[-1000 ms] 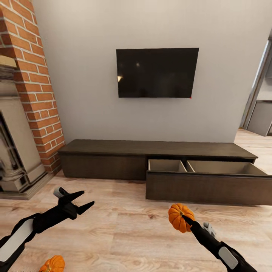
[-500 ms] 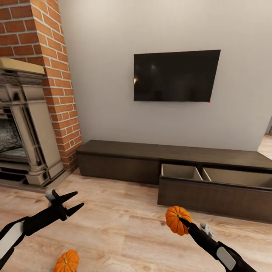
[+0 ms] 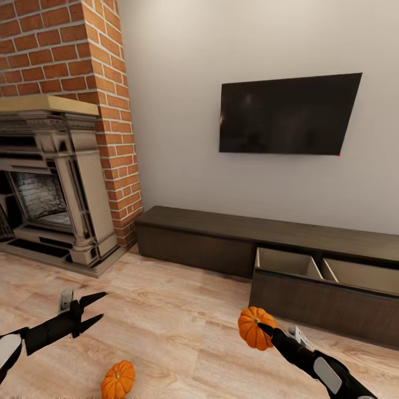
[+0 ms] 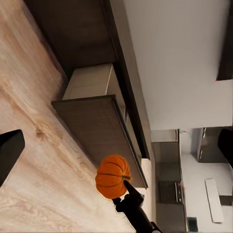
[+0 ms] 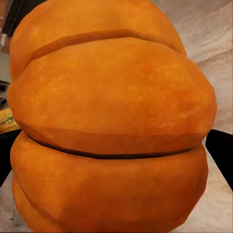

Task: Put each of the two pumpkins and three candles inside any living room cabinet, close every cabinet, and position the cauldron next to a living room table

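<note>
Nearest the robot, a second pumpkin (image 3: 117, 379) lies on the light wood plank floor (image 3: 166, 310), close to the lower edge of the head view and below the left pincer (image 3: 93, 308). That pincer hangs over bare floor with its two fingers spread and nothing between them. The right pincer (image 3: 264, 330) is clamped on the held pumpkin (image 3: 255, 328), which is raised off the floor; in the right wrist view the orange ribbed body (image 5: 111, 121) sits directly between the dark fingers (image 5: 221, 155). The left wrist view shows the same pumpkin (image 4: 112, 176) at the tip of the right arm, in front of the open drawer.

Beyond the held pumpkin, across a strip of bare floor, the dark-brown cabinet (image 3: 199, 244) runs along the pale wall. Its right-hand drawer (image 3: 310, 293) is pulled out, showing pale divided compartments with nothing visible inside; the left drawer front is flush. Nothing stands between pumpkin and drawer.

To the left stand the stone-coloured fireplace surround (image 3: 72, 183) and the red brick chimney (image 3: 83, 66). The black television (image 3: 285, 113) hangs above the cabinet.

Against the frame one second ago, the whole view has swung left: more fireplace shows, and the cabinet and television sit further right. The floor pumpkin now shows more, though still cut off by the lower edge.
</note>
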Tool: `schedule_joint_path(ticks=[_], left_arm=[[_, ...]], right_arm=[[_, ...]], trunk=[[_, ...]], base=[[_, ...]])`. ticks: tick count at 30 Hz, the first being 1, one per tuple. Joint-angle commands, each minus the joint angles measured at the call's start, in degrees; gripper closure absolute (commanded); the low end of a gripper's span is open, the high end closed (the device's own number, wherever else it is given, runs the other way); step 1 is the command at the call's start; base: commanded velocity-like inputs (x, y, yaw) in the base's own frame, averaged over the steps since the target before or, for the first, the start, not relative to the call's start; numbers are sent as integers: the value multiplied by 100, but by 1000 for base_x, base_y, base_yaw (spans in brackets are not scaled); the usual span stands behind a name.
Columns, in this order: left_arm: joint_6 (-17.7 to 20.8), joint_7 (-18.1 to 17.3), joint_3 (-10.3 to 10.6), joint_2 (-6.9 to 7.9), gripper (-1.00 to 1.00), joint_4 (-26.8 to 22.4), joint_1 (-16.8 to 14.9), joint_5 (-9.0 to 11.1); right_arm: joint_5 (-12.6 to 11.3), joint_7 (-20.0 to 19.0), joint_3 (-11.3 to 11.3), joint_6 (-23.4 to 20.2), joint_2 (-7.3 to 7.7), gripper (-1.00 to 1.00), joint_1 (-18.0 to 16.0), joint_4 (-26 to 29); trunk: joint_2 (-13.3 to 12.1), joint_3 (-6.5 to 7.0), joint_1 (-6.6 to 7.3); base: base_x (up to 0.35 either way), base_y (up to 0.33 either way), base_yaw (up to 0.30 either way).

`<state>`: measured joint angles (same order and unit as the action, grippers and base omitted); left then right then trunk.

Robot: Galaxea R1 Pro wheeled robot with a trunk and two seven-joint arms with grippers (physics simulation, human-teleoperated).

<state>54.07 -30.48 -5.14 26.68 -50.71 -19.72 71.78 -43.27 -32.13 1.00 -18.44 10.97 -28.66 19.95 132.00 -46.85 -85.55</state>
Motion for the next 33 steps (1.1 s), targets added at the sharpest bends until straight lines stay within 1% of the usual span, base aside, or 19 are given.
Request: schedule_joint_path(ticks=[1,6,13,20,22,24,26,28,29,30,31,32,33], left_arm=[[-28,55,-24,-4,-100,14,-6,-15],[-84,156,-48,2,-100,38,-6,-15],[-89,165,-70,9,-100,291,-6,-8],[-104,165,-75,5,-100,332,-13,-8],[-186,165,-72,-1,-100,339,-14,-12],[-387,158,-68,-4,-100,362,-14,-12],[-499,152,-62,-19,-100,371,-14,-17],[-565,153,-54,-55,-100,378,-14,-23],[-658,181,-39,-86,-100,397,-14,-36],[-760,250,-25,-108,-100,446,-18,-75],[-904,437,-11,-145,-100,579,-30,-201],[-965,583,-6,-184,-100,666,-37,-310],[-1024,772,-1,-260,-100,754,-46,-450]], right_arm=[[-59,-1,3,-101,2,100,-2,28],[-59,4,-19,-163,2,100,-4,50],[-59,5,-108,-168,2,100,0,52],[-59,5,-132,-169,-5,100,-3,110],[-59,5,-135,-169,-2,100,-3,130],[-59,1,-135,-169,0,100,-5,136],[-59,-2,-135,-169,0,100,-1,139],[-59,-2,-136,-169,-4,100,0,140],[-59,-3,-136,-169,-4,100,-1,140],[-59,-3,-136,-169,-5,100,0,140],[-59,-4,-136,-169,-4,100,-1,140],[-59,-4,-136,-169,-5,100,-2,140],[-59,-6,-136,-169,-5,100,-1,140]], trunk=[[-39,13,24],[-239,102,134],[-520,228,287],[-801,354,441],[-881,390,485],[-961,426,529],[-1042,461,573],[-1042,461,573],[-1042,461,573],[-1042,461,573],[-1042,461,573],[-1042,461,573],[-1042,461,573]], base=[[0,0,254],[0,0,254],[0,0,254],[0,0,255],[0,0,262],[0,0,267],[0,0,269],[0,0,270],[0,0,270],[0,0,270],[0,0,270],[0,0,269],[0,0,210]])
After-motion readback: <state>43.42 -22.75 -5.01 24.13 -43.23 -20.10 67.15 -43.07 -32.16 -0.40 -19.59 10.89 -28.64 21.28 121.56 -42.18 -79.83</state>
